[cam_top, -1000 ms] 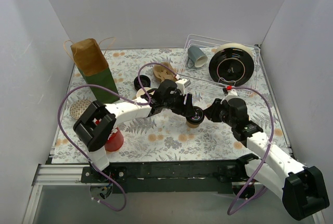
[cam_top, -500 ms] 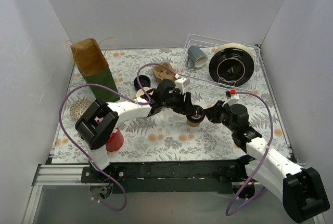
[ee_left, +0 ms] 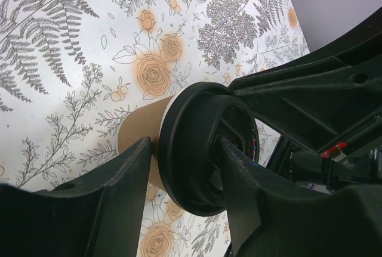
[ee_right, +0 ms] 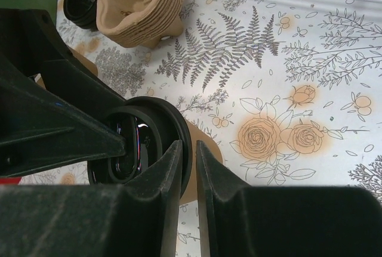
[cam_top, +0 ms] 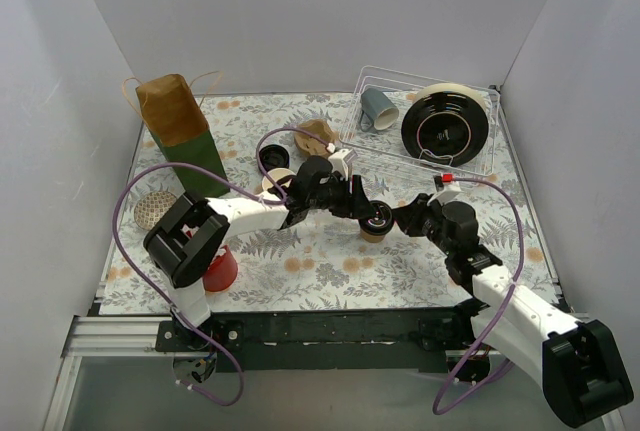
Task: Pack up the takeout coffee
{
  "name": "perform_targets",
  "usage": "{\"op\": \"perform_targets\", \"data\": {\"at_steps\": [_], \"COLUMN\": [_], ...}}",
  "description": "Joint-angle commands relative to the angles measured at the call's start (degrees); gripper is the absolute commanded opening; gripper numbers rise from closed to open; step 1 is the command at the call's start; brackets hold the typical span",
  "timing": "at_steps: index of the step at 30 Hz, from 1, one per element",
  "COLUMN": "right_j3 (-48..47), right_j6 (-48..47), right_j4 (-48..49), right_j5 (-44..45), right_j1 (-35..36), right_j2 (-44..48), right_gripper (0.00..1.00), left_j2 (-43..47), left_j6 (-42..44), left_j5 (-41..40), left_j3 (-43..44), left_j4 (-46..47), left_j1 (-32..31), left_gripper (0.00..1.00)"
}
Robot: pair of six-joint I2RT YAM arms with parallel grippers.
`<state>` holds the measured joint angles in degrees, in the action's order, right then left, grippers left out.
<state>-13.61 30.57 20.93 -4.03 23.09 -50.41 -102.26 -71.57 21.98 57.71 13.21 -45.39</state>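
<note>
A tan kraft takeout coffee cup point(cam_top: 374, 232) with a black lid point(cam_top: 378, 217) stands mid-table between both arms. My left gripper point(cam_top: 362, 207) reaches in from the left. In the left wrist view its fingers point(ee_left: 134, 170) straddle the lid point(ee_left: 206, 149) and the cup wall point(ee_left: 138, 133), closed against them. My right gripper point(cam_top: 398, 219) comes from the right, jaws nearly together, tips at the lid's rim point(ee_right: 182, 144) over the cup side point(ee_right: 208, 149). A second open cup point(cam_top: 277, 181) sits behind the left arm, with a loose black lid point(cam_top: 271, 158) beside it.
A brown and green paper bag point(cam_top: 178, 133) stands back left. Stacked tan pulp carriers point(ee_right: 140, 6) lie behind the cup. A wire rack point(cam_top: 365, 81) holds a grey-blue mug point(cam_top: 378, 108) and a black plate point(cam_top: 445, 123). A red cup point(cam_top: 220, 269) is near left.
Both grippers and the lidded cup have shifted only slightly away from the near edge; the left wrist has turned a little. Both grippers have closed somewhat.
</note>
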Motion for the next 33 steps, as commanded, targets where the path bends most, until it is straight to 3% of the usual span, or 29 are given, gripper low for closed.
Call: {"op": "perform_targets", "data": {"at_steps": [1,7,10,17,25,33], "right_j3": [-3.1,-10.3,-12.8,-17.8,-24.1,-22.7], "right_j6": [-6.9,-13.2,-15.5,-17.6,-12.7,-6.3], "right_j4": [-14.9,-13.9,-13.0,-12.8,-20.8,-24.7], "right_j5": [-2.3,-5.8,-6.8,-8.5,-0.7,-4.0], "right_j1": [0.6,0.5,0.5,0.6,0.5,0.5], "right_j2": [-3.8,-10.2,-12.6,-18.1,-16.1,-8.2], "right_gripper": [0.24,0.28,0.28,0.30,0.51,0.65], "left_j2": [-1.1,1.4,4.2,10.1,11.6,12.0], "left_j6": [-3.8,-11.9,-14.3,-19.2,-19.7,-19.1], "left_j5": [-5.9,-7.6,-9.1,-13.4,-15.8,-16.8], "left_j3": [-4.7,-5.8,-7.4,-9.5,-9.2,-9.0], "left_j4": [-18.1,-21.0,-21.3,-21.4,-21.6,-21.6], "left_j1": [-1.0,-1.4,-2.0,-2.5,-2.5,-2.5], "left_gripper": [0.37,0.44,0.57,0.69,0.73,0.74]}}
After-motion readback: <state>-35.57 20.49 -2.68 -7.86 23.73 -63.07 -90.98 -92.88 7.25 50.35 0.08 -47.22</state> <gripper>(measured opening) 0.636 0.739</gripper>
